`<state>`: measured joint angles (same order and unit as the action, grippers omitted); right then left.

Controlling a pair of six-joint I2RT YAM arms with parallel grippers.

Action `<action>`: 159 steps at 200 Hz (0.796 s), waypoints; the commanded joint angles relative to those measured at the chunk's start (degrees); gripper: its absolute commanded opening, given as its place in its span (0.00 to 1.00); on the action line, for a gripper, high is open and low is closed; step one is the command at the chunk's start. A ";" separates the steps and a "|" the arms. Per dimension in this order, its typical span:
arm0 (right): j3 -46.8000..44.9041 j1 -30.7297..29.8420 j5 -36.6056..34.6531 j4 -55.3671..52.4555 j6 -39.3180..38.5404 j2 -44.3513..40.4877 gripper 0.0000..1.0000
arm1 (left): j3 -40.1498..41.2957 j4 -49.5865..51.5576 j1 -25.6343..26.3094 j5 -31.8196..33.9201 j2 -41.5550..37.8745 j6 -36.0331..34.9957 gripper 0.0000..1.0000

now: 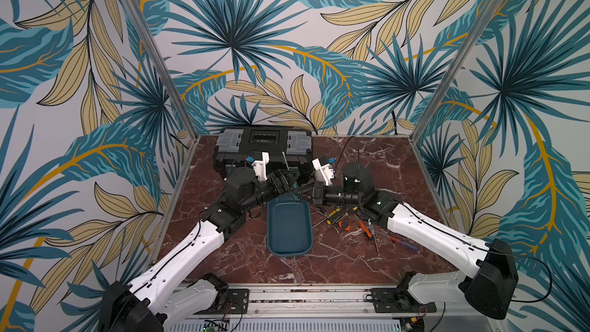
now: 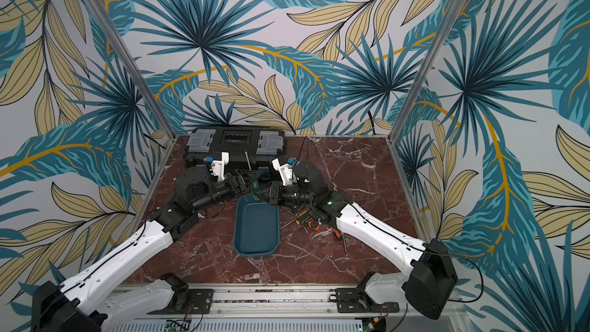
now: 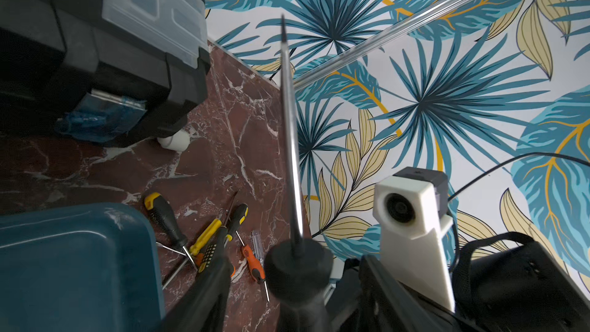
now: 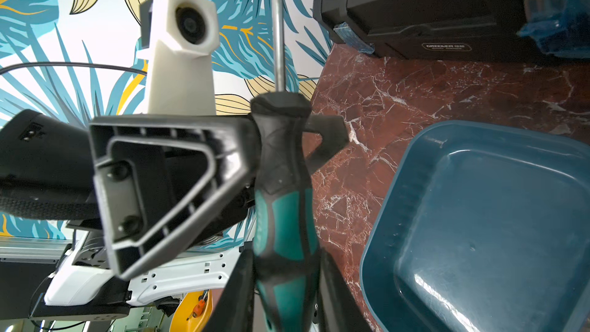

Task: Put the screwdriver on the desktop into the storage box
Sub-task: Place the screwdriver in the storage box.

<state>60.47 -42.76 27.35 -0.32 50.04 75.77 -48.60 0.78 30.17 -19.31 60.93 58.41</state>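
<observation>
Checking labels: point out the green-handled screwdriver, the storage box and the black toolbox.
green-handled screwdriver (image 4: pixel 287 218): right wrist view, green part of handle.
storage box (image 1: pixel 289 228): a top view, bare floor.
black toolbox (image 1: pixel 264 150): a top view, front of lid.

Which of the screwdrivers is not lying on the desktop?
The teal-and-black screwdriver: the right gripper holds it upright, while the others lie flat on the desktop beside the storage box.
</observation>
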 commanded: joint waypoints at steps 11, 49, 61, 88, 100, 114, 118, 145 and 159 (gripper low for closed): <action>-0.41 -0.75 -1.91 0.40 -0.81 -1.23 0.00 | -0.95 0.79 0.91 -0.03 0.83 -2.42 0.47; -1.42 -0.90 -4.22 -1.99 -1.44 -1.78 0.04 | -4.58 13.40 1.42 6.53 2.08 -8.83 0.07; -0.44 -0.83 -8.62 -9.43 -4.40 -2.67 0.22 | -5.89 21.09 1.59 10.74 2.18 -14.00 0.00; 1.09 -0.83 -23.95 -27.53 -10.60 -5.60 0.59 | -4.73 31.41 4.63 18.56 2.63 -23.46 0.00; 1.00 -0.80 -29.42 -32.30 -12.06 -6.92 0.65 | -2.45 32.88 6.36 19.67 3.52 -23.92 0.00; 0.72 -0.70 -34.52 -36.19 -12.65 -8.10 0.65 | 0.40 32.56 8.02 20.50 4.49 -23.41 0.00; 0.64 -0.67 -35.51 -36.89 -12.62 -8.34 0.65 | 1.33 32.51 8.30 21.14 4.77 -23.01 0.00; -0.04 -0.57 -39.18 -39.61 -11.19 -8.23 0.65 | 5.67 30.46 9.03 23.86 6.82 -20.13 0.00; -0.41 -0.58 -39.73 -40.06 -10.08 -7.60 0.65 | 6.37 28.10 9.33 23.47 8.39 -19.07 0.00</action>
<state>60.38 -43.48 -6.22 -34.74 39.81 67.53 -44.31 30.52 39.05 1.15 67.79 38.59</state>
